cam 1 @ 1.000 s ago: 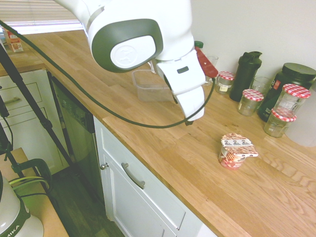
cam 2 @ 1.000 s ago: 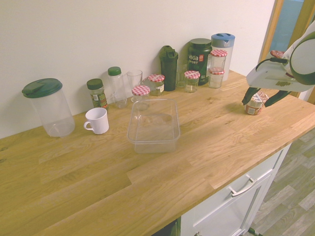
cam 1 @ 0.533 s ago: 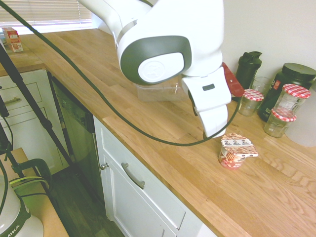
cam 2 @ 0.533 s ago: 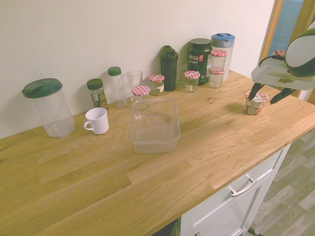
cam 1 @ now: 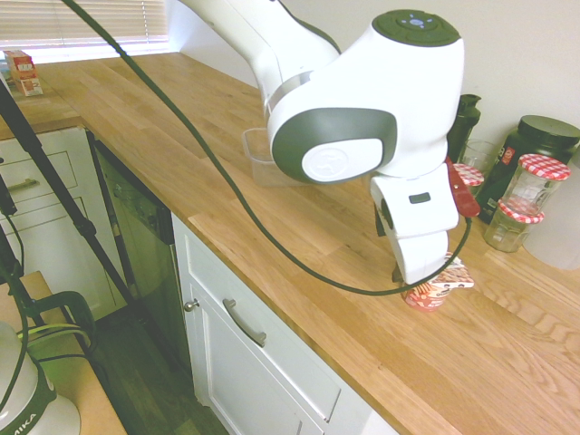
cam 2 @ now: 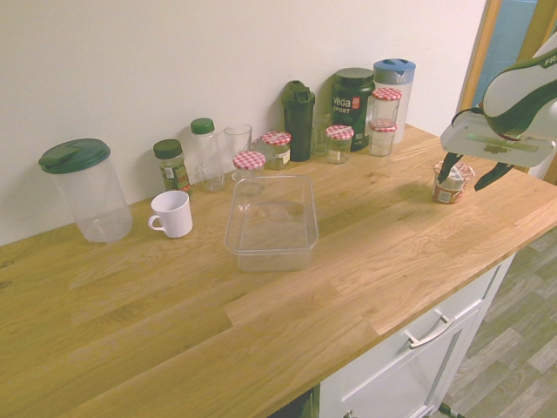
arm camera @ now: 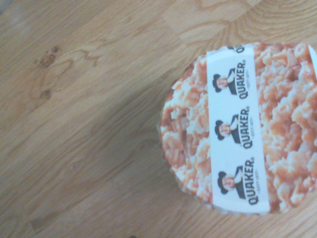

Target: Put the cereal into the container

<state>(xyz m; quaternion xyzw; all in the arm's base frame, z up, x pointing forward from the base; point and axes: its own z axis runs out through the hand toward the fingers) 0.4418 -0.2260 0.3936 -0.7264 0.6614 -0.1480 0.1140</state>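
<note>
Cereal (arm camera: 242,129): squat cup, Quaker-banded lid. Gripper (cam 2: 471,170) jaws spread, hung over it. Oak countertop (cam 2: 261,305), white wall (cam 2: 130,61) behind; container (cam 2: 271,223) well left.

**Robot arm over a cereal cup on a wooden counter**

A white arm (cam 1: 353,118) reaches in from the upper left across a long wooden counter (cam 1: 299,236). Its wrist points steeply down, right over the cereal (cam 1: 433,288), a small red-and-white cup of which only the lower part and one lid edge show. The fingers themselves are hidden behind the wrist. Behind the arm, further along the counter, one corner of the clear container (cam 1: 258,154) shows. Against the wall at right stand glass jars (cam 1: 535,186) with red-checkered lids, a black shaker bottle (cam 1: 464,118) and a dark tub (cam 1: 535,136). White cabinets (cam 1: 263,362) run below the counter.
</note>
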